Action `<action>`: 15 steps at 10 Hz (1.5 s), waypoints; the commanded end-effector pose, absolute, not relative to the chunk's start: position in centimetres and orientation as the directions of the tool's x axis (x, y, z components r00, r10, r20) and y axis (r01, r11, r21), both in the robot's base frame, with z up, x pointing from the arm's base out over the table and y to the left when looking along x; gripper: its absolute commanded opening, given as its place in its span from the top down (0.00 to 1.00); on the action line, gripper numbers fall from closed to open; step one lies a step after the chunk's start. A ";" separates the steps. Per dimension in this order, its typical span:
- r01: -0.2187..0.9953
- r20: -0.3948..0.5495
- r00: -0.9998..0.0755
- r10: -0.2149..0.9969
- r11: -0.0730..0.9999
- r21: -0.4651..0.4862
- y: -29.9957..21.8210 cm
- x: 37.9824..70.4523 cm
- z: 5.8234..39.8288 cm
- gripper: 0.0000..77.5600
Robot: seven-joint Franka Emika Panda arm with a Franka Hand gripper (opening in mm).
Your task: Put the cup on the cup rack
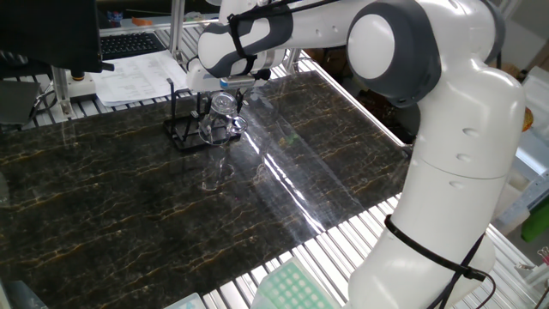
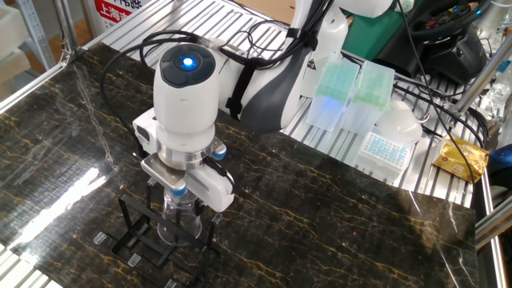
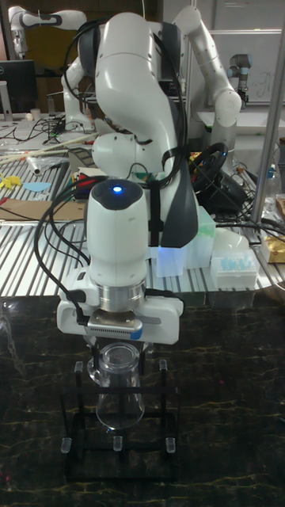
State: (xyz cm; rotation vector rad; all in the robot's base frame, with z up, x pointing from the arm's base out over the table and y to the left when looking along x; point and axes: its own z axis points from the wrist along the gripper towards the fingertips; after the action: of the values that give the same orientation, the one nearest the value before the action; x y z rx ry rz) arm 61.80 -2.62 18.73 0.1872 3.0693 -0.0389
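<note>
We see a dark marble-patterned surface (image 1: 129, 197) with glare streaks. The black wire cup rack (image 1: 190, 129) stands on it near the far edge; small clear caps sit on the tips of its prongs.

A dark marble-patterned table (image 1: 129, 197) with gold veins and overhead glare. At twelve o'clock, a second white robot arm (image 3: 210, 59) and cluttered benches (image 3: 32, 150).
</note>
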 end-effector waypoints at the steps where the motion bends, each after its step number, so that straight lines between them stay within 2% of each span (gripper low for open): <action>1: 0.119 -0.071 -0.991 0.117 0.993 -0.023 -2.8 62.0 18.7 0.99; 15: 0.118 -0.072 -0.991 0.116 0.993 -0.026 -2.8 62.1 17.2 0.99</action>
State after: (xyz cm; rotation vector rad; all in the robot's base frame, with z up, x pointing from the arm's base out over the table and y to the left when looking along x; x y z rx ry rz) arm 61.96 -2.77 17.11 0.1813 3.0683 -0.0462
